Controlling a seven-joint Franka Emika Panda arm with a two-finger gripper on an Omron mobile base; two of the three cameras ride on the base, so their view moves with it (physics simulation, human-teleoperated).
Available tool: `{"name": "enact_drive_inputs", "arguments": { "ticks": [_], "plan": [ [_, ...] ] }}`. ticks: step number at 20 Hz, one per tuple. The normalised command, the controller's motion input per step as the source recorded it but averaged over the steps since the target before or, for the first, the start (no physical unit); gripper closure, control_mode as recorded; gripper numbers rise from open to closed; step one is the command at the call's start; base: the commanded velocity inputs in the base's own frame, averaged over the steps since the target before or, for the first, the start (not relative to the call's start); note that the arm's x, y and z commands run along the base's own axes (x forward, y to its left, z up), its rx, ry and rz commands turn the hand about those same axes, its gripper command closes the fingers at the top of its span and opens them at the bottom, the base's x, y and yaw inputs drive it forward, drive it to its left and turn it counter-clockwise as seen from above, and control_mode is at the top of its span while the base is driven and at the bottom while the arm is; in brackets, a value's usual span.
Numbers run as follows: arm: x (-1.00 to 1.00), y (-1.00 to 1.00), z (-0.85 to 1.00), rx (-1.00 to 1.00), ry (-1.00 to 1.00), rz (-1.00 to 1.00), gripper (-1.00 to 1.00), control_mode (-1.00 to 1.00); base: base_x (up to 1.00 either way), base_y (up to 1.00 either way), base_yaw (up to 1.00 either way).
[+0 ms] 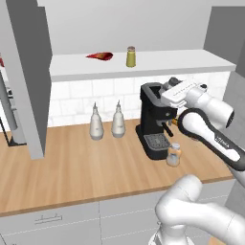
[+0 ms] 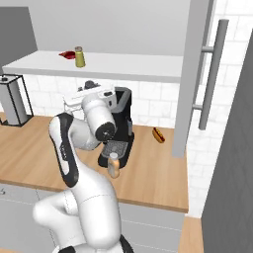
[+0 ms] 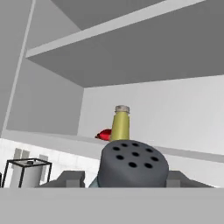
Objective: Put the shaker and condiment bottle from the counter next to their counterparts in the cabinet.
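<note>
The shaker [image 3: 133,164] sits pinched between the gripper's [image 3: 124,179] two fingers [image 3: 70,178], upright across them, its holed cap facing up.

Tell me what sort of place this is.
A rendered home kitchen, most likely: a long light-brown wooden counter carries a black espresso machine before a white tiled wall, and an open grey wall cabinet holds a small olive-yellow shaker.

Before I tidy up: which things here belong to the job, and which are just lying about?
Job: shaker held in the jaws, condiment bottle, olive-yellow shaker, cabinet.
Lying about: coffee machine, two white bottles, hot dog, red chili pepper.
</note>
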Motion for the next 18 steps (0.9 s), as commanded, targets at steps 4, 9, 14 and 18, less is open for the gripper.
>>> {"name": "enact_drive_inputs", "arguments": {
  "ticks": [4, 9, 14, 18],
  "plan": [
    [0.00, 0.00, 0.29, -0.02, 0.07, 0.00, 1.00, -1.00, 0.00, 0.00, 0.00],
    [0.00, -0.09, 0.93, -0.17, 0.29, 0.02, 1.00, -1.00, 0.00, 0.00, 0.00],
    [0.00, -0.20, 1.00, -0.17, 0.28, 0.08, 1.00, -1.00, 0.00, 0.00, 0.00],
    [0.00, -0.03, 1.00, -0.09, 0.13, 0.12, 1.00, -1.00, 0.00, 0.00, 0.00]
  ]
}}
